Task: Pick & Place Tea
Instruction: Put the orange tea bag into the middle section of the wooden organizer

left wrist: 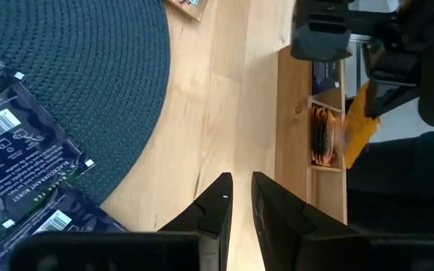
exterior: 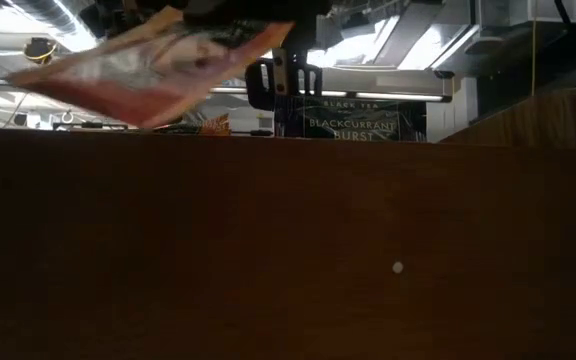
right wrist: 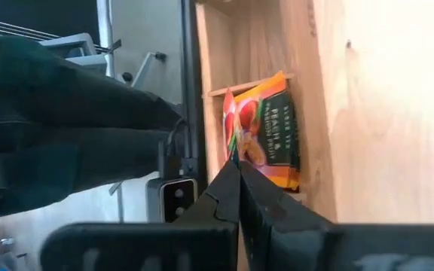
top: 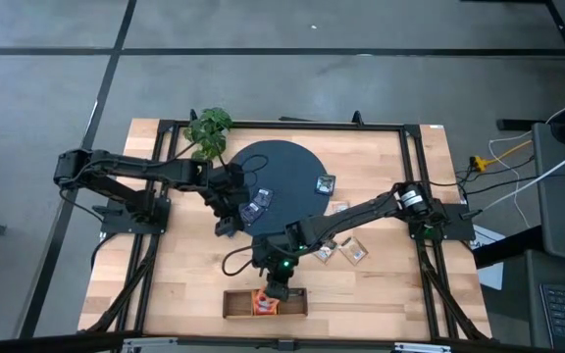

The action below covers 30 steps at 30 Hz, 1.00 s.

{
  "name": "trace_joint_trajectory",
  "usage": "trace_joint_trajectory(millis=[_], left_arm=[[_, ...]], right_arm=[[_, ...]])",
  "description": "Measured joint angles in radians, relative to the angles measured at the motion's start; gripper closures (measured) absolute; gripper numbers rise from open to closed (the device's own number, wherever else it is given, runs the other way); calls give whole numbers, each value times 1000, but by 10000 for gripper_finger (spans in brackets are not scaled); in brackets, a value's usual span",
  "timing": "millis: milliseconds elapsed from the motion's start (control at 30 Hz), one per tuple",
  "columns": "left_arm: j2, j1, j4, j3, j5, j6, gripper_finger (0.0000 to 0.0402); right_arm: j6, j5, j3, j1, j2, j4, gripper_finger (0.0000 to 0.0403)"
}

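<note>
From above, we are seeing the right gripper [top: 281,290] hanging over the wooden tray [top: 235,314] at the table's near edge. An orange stored sachet [top: 262,304] is lying in one compartment just beside it. The left gripper [top: 227,224] is waiting at the edge of the dark round mat [top: 287,167]. Blue sachets [top: 256,209] are resting on the mat and a few pale sachets [top: 354,252] are lying on the bare wood nearby. A leafy plant [top: 209,127] is standing at the far side.

At table height, a brown wooden wall is filling most of our view. Above it a red-orange sachet [exterior: 148,55] is hanging tilted in the air, and we are reading "Blackcurrant" on a blue packet behind.

Through the left wrist camera, we are finding that arm's fingers slightly parted and grasping nothing. Blue sachets are lying on the mat beside them, and the other arm is holding the red-orange sachet over the tray.

Through the right wrist camera, we are seeing the fingers pressed together, pinching the edge of the red-orange sachet, which is sitting over a tray compartment.
</note>
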Motion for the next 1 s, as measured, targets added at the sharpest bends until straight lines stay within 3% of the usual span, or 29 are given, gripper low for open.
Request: trace_joint_trajectory(millis=[1000], left_arm=[[0, -26, 1, 0, 0, -31, 355]], right_arm=[[-57, 57, -1, 0, 0, -61, 383]])
